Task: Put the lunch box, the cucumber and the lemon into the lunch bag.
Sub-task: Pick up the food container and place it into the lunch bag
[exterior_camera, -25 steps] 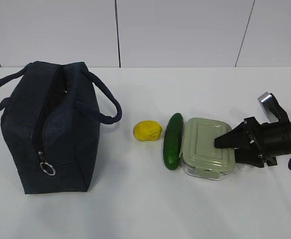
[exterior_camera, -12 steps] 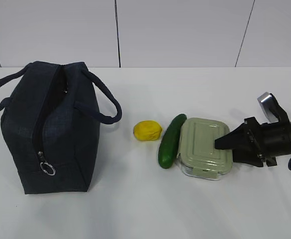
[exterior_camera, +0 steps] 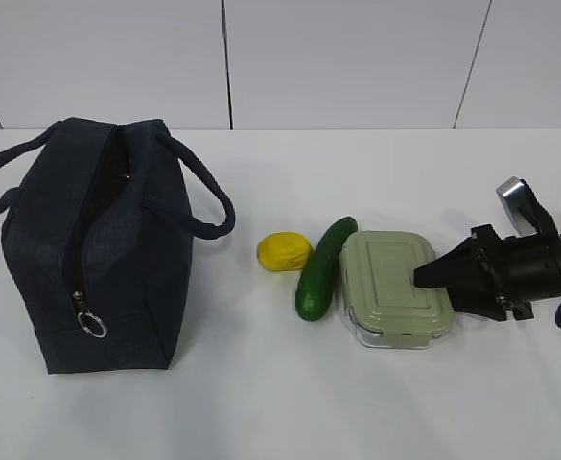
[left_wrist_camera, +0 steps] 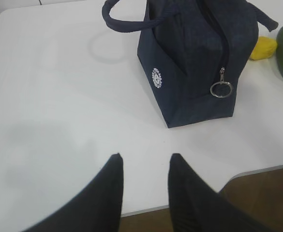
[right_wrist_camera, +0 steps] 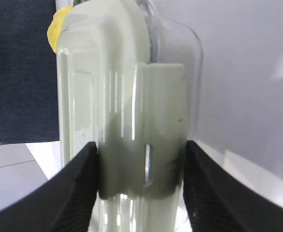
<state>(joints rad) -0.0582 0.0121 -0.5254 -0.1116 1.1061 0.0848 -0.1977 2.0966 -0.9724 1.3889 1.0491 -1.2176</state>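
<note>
In the exterior view, the bag [exterior_camera: 103, 249] stands on the left part of the white table [exterior_camera: 261, 402], with its top zipper open and the ring pull [exterior_camera: 92, 326] hanging at the near end. The lemon [exterior_camera: 284, 252] lies right of the bag, a little apart from it. The cucumber [exterior_camera: 322, 267] lies tilted between the lemon and the box [exterior_camera: 392, 285], and it touches the box on its left side. The right gripper [exterior_camera: 426, 276] comes from the right side and sits at the right end of the box.

In the left wrist view, the left gripper [left_wrist_camera: 145, 166] hangs over bare table in front of the bag. Its two fingers stand partly apart and there is nothing between them.

In the right wrist view, the fingers [right_wrist_camera: 78, 186] are on both sides of the box end, over the lid clip [right_wrist_camera: 158, 116]. They press against the box, one on each side.
</note>
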